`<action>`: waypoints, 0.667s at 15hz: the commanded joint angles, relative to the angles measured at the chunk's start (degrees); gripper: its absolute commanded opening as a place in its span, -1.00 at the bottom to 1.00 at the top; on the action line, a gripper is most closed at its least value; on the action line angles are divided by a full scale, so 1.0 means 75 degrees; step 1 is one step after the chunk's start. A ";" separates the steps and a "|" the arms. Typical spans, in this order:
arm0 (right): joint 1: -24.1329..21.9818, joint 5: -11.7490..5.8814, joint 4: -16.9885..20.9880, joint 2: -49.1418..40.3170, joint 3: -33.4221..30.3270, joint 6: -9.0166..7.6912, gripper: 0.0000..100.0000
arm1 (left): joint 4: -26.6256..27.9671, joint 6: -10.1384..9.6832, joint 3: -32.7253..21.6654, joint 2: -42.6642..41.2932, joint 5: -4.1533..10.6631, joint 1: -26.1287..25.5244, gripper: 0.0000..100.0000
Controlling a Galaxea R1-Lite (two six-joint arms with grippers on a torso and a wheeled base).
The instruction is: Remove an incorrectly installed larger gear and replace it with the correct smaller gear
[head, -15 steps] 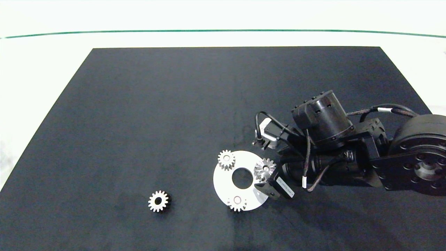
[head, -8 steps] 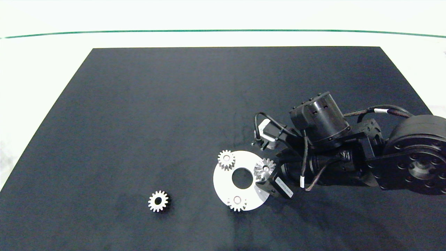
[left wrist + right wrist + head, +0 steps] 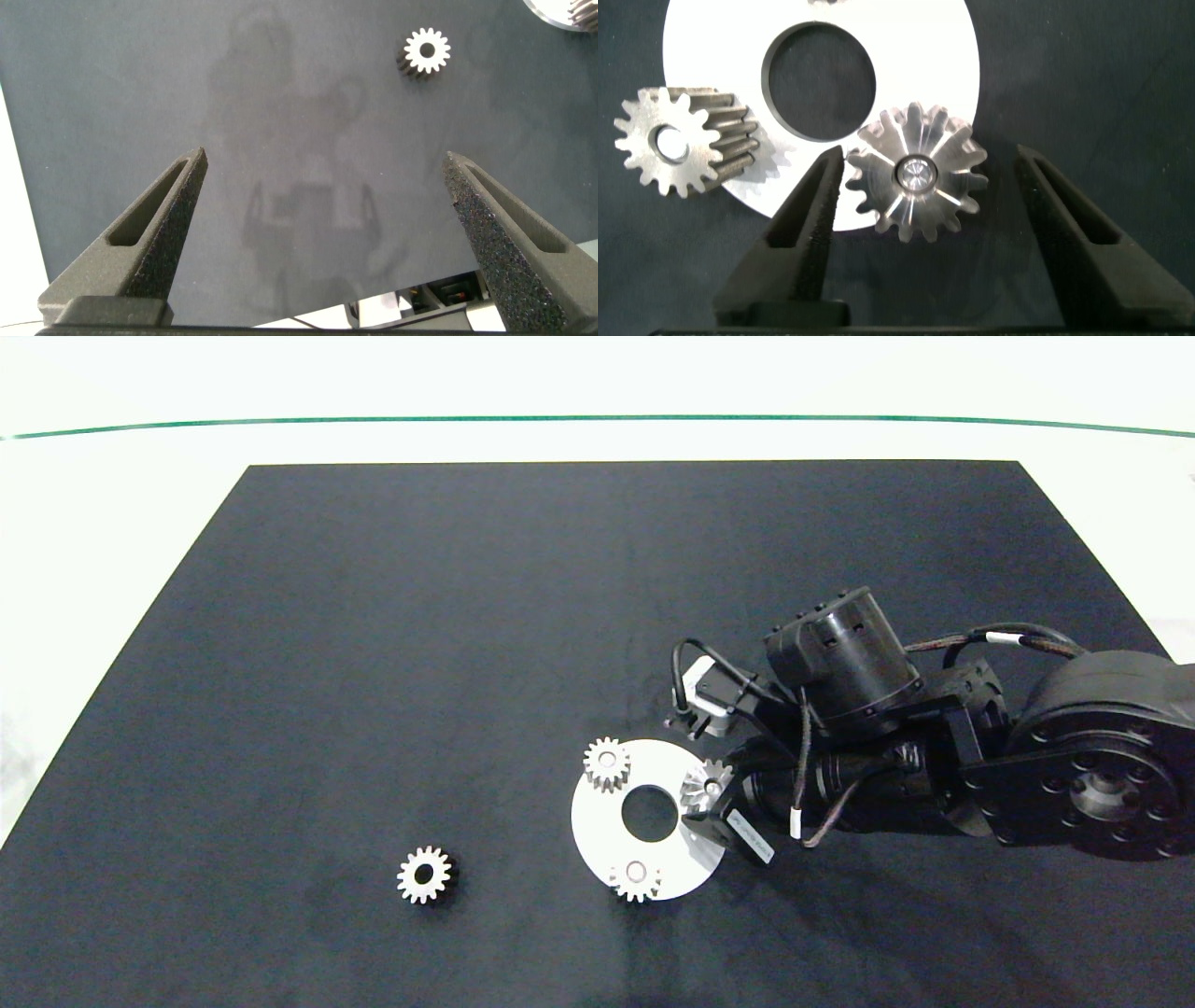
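On a matte black mat (image 3: pixel 467 644) that covers most of a pale white table (image 3: pixel 112 523), a flat white ring-shaped plate (image 3: pixel 597 831) lies with a round hole cut through its middle. A thin green line crosses the pale surface beyond the mat's far edge.

Four gears show in all. Three are small, pale silver spur gears with short blunt teeth and round bores: one (image 3: pixel 607 764) sits at the plate's far-left rim, one (image 3: pixel 636 878) at its near rim, and the smaller gear (image 3: pixel 424 875) lies loose on the mat, well apart from the plate to its left; the left wrist view finds it too (image 3: pixel 427 52). The fourth is the larger gear (image 3: pixel 707 787), shiny metal with long pointed teeth radiating like a star from a small centre pin, seated on the plate's right rim. In the right wrist view its polished face (image 3: pixel 915 177) catches the light, and beside it one small gear (image 3: pixel 677 140) shows darker fluted sides.

The right gripper (image 3: pixel 929 233) reaches in from the right, its two grey textured fingers spread apart on either side of the larger gear, one finger close against its teeth, the other clear of it. The left gripper (image 3: pixel 322 187) hangs over bare mat, fingers wide apart and empty
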 commanded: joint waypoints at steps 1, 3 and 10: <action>0.0002 -0.0023 -0.0011 0.0027 0.0009 -0.0021 0.31 | 0.0022 0.0006 0.0045 -0.0054 -0.0001 -0.0015 1.00; 0.0002 -0.0023 -0.0011 0.0027 0.0009 -0.0021 0.22 | 0.0022 0.0006 0.0045 -0.0042 -0.0001 -0.0015 1.00; 0.0002 -0.0035 -0.0011 0.0062 -0.0002 -0.0021 -0.05 | 0.0022 0.0006 0.0045 -0.0042 -0.0001 -0.0015 1.00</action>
